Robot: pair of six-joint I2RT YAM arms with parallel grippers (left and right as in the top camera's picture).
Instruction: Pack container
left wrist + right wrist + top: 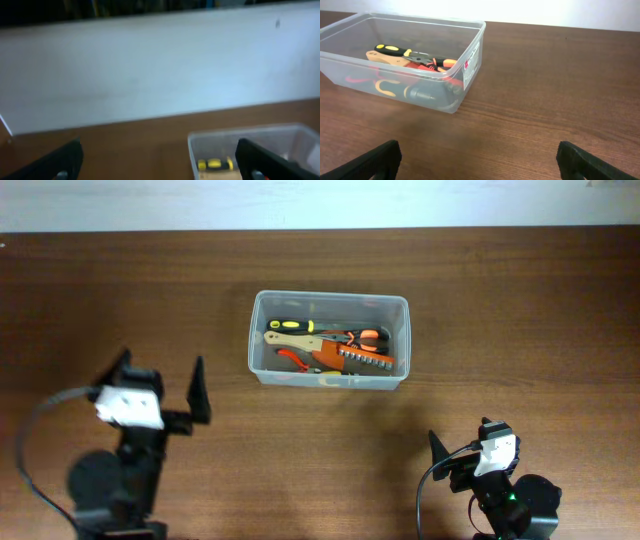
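Observation:
The clear plastic container [261, 340] stands at the table's middle back. It holds several hand tools with yellow, black, orange and red handles [335, 345]. It also shows at upper left in the right wrist view [470, 55] and at the lower right in the left wrist view [192, 145]. My left gripper [160, 385] is open and empty at the front left, apart from the container. My right gripper [460, 455] is open and empty at the front right, with bare wood between its fingers [477, 160].
A white wall [150, 70] runs behind the table's back edge. Brown wooden tabletop [520, 320] surrounds the container on all sides.

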